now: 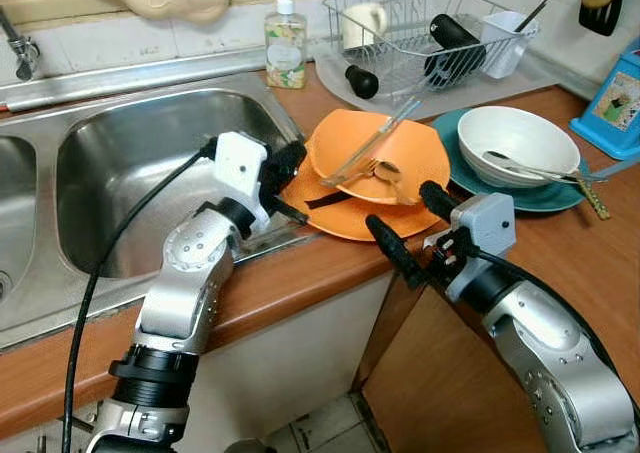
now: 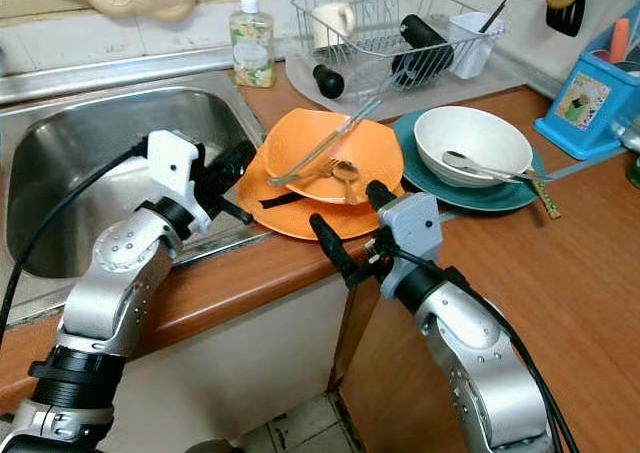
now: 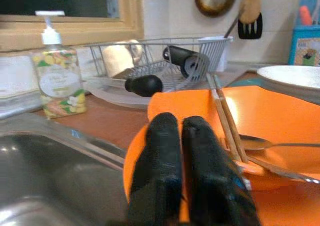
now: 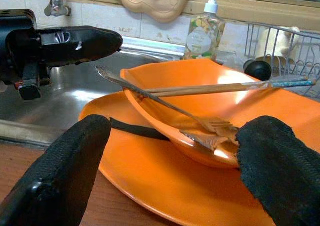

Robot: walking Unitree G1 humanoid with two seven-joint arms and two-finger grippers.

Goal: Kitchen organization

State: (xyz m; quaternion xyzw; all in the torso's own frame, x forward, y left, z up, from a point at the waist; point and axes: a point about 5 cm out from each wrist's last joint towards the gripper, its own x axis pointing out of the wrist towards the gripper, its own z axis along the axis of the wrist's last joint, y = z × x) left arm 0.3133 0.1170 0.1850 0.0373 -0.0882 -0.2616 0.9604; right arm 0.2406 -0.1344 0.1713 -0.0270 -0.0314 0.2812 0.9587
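Head stereo pair looking down at counter, wrist views low, close, seemingly sharing orange bowl [image 4: 200, 106]

Silver jointed arms, white wrist housings, black cables, black-fingered claws.

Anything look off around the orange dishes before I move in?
Yes. The orange plate overhangs the sink edge, with an orange bowl sitting tilted on it. Chopsticks and a fork lie loose across the bowl and could slide off. The left gripper is at the plate's rim.

An orange bowl [image 1: 400, 153] on an orange plate [image 1: 345, 218], white bowl [image 1: 515, 138] on teal plate [image 1: 540, 195].
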